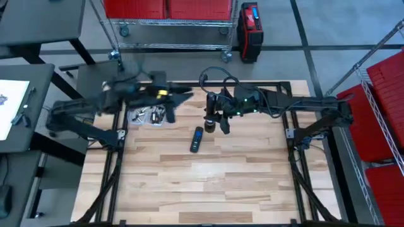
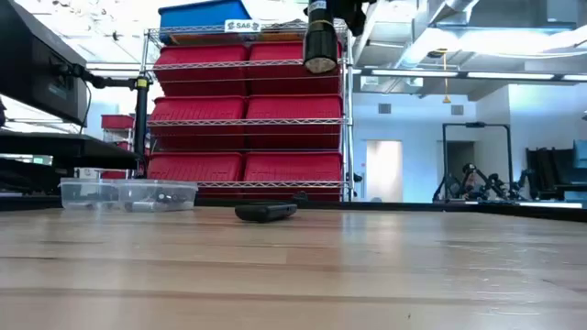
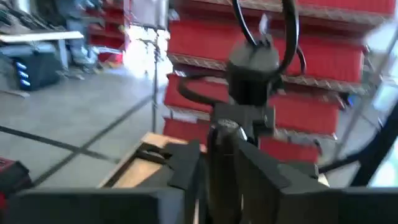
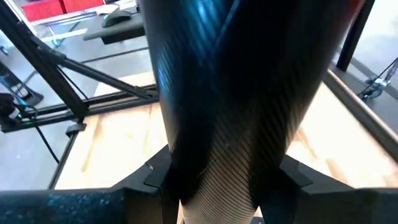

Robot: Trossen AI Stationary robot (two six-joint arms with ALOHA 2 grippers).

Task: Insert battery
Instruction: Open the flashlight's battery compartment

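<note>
Filling the right wrist view, a dark ribbed tube [image 4: 236, 93], probably a torch body, sits clamped in the right pincer [image 4: 221, 186], whose fingers press it from both sides; the grip looks meant to keep it steady and off the counter [image 4: 118, 137] so that a cell can be fed into one end.

From the left arm's wrist, the right arm's cabled wrist [image 3: 252, 68] shows close ahead with the tube below it; the two arms face each other, which suits a hand-to-hand insertion.

At counter height the tube hangs high, well clear of the wood; a black remote [image 2: 266, 212] lies flat in the middle, untouched, and two clear tubs [image 2: 128, 194] stand near the far edge, apart from it.

From above, the left pincer [image 1: 169, 110] hovers just beside the tubs, between them and the held tube; whether it is open or closed I cannot tell. No battery can be picked out for certain; small items lie in the tubs, and I judge the cells to be among them, so the insertion itself is not yet done.
</note>
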